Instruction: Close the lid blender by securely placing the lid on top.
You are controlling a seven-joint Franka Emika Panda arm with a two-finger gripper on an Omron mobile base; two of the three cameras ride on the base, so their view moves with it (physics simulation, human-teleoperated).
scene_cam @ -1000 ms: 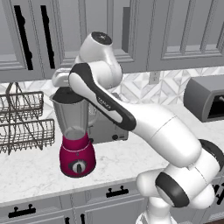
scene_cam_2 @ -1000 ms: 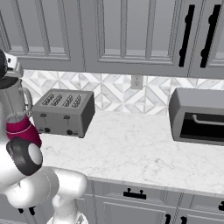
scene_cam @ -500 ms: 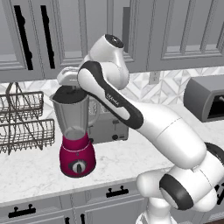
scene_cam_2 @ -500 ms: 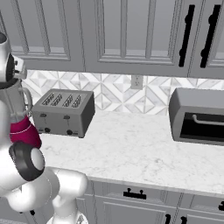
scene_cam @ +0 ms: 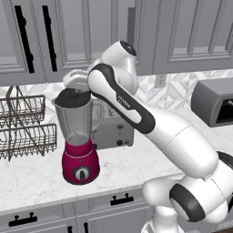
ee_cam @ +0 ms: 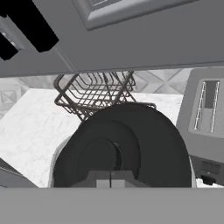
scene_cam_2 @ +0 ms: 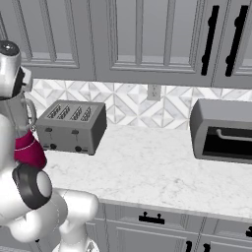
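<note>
**Lid sitting at the blender's rim, hand directly above**

One blender (scene_cam: pixel 78 136) is standing on the marble counter (scene_cam: pixel 27 177), just left of the toaster (scene_cam: pixel 111 129). Its clear greyish jar is tapering down to a rounded magenta base with one round dial, and a side handle is showing on its right. One lid (ee_cam: pixel 124 146), a flat round black disc, is lying across the jar's mouth; from the hand camera it is spanning the rim, with a raised circle at its centre. The gripper (scene_cam: pixel 76 84) is hovering right over the lid, and its fingers look closed.

One wire dish rack (scene_cam: pixel 25 125) is standing left of the blender. One grey four-slot toaster is showing, and one dark toaster oven (scene_cam_2: pixel 221 130) is sitting well apart to the right.
</note>
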